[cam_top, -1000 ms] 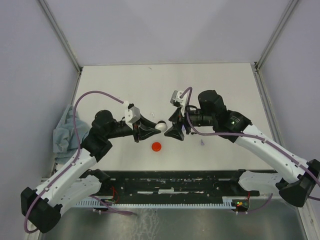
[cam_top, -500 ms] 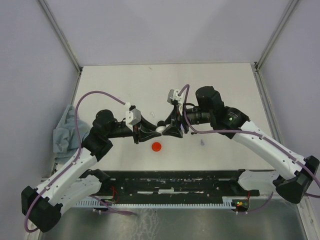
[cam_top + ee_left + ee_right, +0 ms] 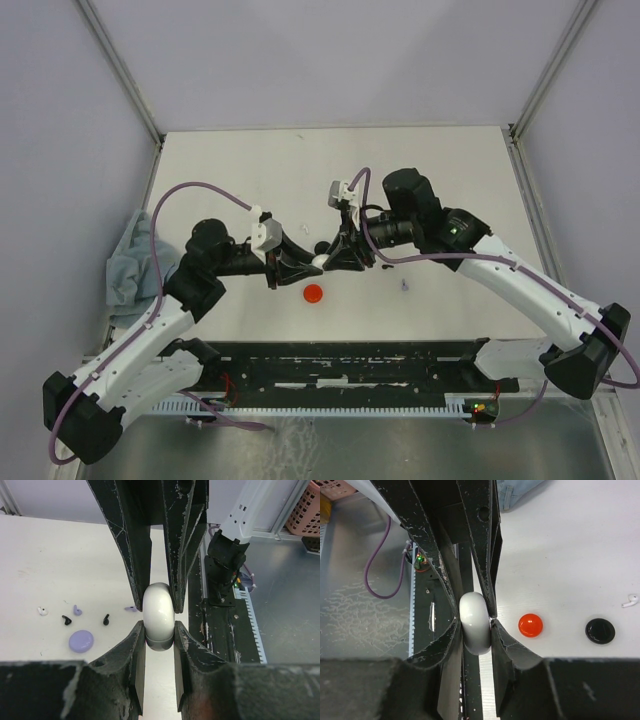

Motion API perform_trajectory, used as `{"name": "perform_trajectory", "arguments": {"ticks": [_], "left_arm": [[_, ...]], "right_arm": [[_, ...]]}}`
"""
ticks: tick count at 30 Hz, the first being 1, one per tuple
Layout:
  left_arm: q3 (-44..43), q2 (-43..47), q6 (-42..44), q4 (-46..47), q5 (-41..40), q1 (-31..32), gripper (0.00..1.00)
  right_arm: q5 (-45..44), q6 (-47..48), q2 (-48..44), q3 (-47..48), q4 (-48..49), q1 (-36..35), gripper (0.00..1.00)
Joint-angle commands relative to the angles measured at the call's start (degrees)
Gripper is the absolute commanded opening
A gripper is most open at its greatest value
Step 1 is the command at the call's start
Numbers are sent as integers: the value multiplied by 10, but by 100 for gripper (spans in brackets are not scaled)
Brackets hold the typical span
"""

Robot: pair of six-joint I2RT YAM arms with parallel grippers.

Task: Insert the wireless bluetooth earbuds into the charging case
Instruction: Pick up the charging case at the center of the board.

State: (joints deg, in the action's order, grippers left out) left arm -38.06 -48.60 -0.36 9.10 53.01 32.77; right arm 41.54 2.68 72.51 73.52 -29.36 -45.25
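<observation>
A white round charging case [image 3: 319, 261] hangs above the table between both arms. My left gripper [image 3: 159, 630] is shut on the case [image 3: 159, 611], edge-on between its fingers. My right gripper [image 3: 475, 625] comes from the opposite side, and its fingers press both faces of the same case [image 3: 476, 622]. Loose earbuds lie on the table: a white one [image 3: 43, 611], two black ones [image 3: 66, 620] [image 3: 105, 619] and two lavender ones [image 3: 77, 610]. Another white earbud [image 3: 631, 599] shows in the right wrist view.
A red round case [image 3: 314, 293] lies on the table just below the grippers. A black case [image 3: 600, 631] and a lavender case [image 3: 81, 641] lie nearby. A grey-blue cloth [image 3: 130, 262] is bunched at the table's left edge.
My right gripper has moved left to the white case and closed its fingers on it. The left gripper has kept its hold and shifted only slightly.
</observation>
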Motion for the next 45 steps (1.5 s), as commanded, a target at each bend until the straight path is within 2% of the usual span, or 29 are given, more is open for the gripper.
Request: {"name": "perform_trajectory", "arguments": {"ticks": [1,4,8,12,27,36,45], "left_arm": [[-15,3,11,21,3,3,17],[-9,12,5,22,-15,3,28],[20,27,-32,58,-65,3,49],[65,42,-102,147,-94,3,55],[118,43,-223,304,-107,3,57],[117,27,-251,338,-107,3,49],[120,20,-260,339,-113,3,49]], "right_arm": [[16,5,7,35,-3,2,17],[11,1,3,36,-2,2,13],[-10,-17,-9,32,17,1,12],[-29,-43,-27,11,61,1,13],[-53,-108,-52,-36,145,2,13],[-51,-132,-54,-48,170,2,13],[-51,-142,-59,-55,188,2,13]]}}
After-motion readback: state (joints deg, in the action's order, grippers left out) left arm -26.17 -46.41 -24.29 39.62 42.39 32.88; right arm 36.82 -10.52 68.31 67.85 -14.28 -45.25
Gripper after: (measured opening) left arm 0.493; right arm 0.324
